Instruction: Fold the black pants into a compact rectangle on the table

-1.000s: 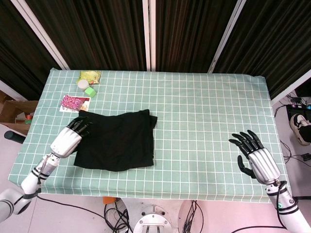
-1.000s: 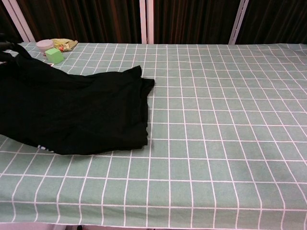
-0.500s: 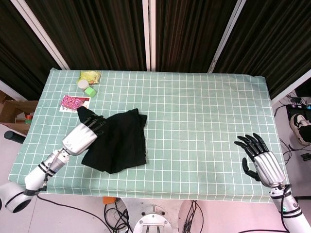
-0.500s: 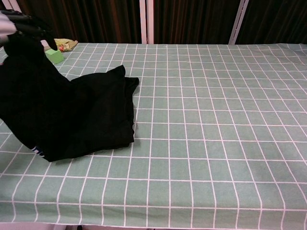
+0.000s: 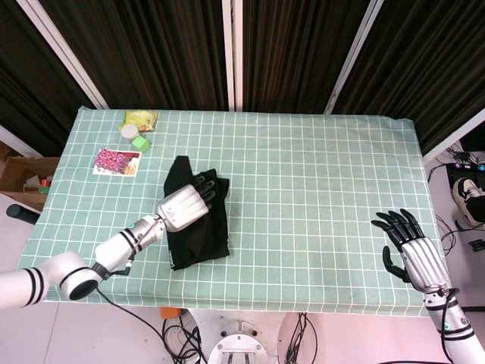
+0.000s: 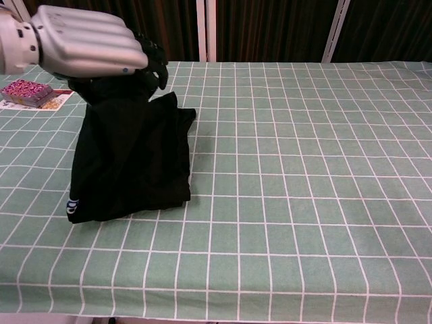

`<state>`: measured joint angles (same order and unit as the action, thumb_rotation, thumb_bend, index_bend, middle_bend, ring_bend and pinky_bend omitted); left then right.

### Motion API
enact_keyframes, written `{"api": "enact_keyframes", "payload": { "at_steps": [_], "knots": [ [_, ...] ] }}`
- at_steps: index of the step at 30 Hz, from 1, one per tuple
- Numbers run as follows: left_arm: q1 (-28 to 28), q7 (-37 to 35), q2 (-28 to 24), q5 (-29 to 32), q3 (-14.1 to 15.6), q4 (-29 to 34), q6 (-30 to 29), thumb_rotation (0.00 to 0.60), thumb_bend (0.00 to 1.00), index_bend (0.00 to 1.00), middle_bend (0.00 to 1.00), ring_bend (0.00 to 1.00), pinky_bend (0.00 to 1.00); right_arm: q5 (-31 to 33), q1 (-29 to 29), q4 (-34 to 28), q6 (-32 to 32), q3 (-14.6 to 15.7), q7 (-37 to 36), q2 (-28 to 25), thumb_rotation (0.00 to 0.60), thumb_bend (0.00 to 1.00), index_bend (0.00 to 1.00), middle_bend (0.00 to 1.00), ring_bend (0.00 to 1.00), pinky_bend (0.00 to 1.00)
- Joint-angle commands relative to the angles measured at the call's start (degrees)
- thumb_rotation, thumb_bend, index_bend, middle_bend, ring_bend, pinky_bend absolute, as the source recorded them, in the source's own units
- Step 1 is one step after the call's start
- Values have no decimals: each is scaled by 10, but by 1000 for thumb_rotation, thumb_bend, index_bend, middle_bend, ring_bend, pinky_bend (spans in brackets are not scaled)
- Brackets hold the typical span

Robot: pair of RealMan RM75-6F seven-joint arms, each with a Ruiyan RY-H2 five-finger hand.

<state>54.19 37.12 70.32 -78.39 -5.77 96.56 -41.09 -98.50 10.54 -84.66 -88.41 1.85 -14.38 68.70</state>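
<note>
Black pants (image 5: 198, 227) hang lifted from the left robot hand (image 5: 184, 205), which grips their upper edge. Right robot hand (image 5: 413, 254), well apart from the pants, is spread and holds nothing.

Silver-shelled left hand (image 5: 180, 207) and right hand (image 5: 419, 258), both tipped with black segmented fingers (image 5: 206, 184). White forearms ringed with black bands, bulbous white elbow housing behind the left hand.

A silver robot left hand (image 6: 91, 42) with dark fingers (image 6: 156, 62) holds up one edge of the black pants (image 6: 131, 165) above a green-checked tabletop (image 6: 304, 182). The rest of the cloth drapes down and lies bunched on the tabletop. A pink patterned packet (image 6: 27, 92) sits at far left.
</note>
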Motion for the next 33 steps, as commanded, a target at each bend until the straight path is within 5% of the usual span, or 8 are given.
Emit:
{"api": "enact_keyframes", "payload": {
  "at_steps": [1,13,19,26,33],
  "knots": [
    [40,51,39,47,-6,-21,43,600,530,568,245,118,183,2,0,0,2,-1,0,1,600,668,225,155,78,52],
    [105,122,132,171,12,-96,52,600,521,532,244,117,183,12,-2,2,14,-1,-1,2,600,671,225,155,78,51],
    [90,102,171,228,14,-132,3,600,82,199,160,94,188,12,-4,7,14,-1,-7,3,600,671,225,155,78,51],
    [14,-30,121,161,-14,-49,-122,600,49,161,145,92,188,10,-3,9,13,-2,-14,1,600,671,225,155,78,51],
    [-74,-118,43,91,18,16,-212,600,49,161,179,92,191,-23,30,-9,57,7,-2,-1,600,700,225,171,78,52]
  ]
}}
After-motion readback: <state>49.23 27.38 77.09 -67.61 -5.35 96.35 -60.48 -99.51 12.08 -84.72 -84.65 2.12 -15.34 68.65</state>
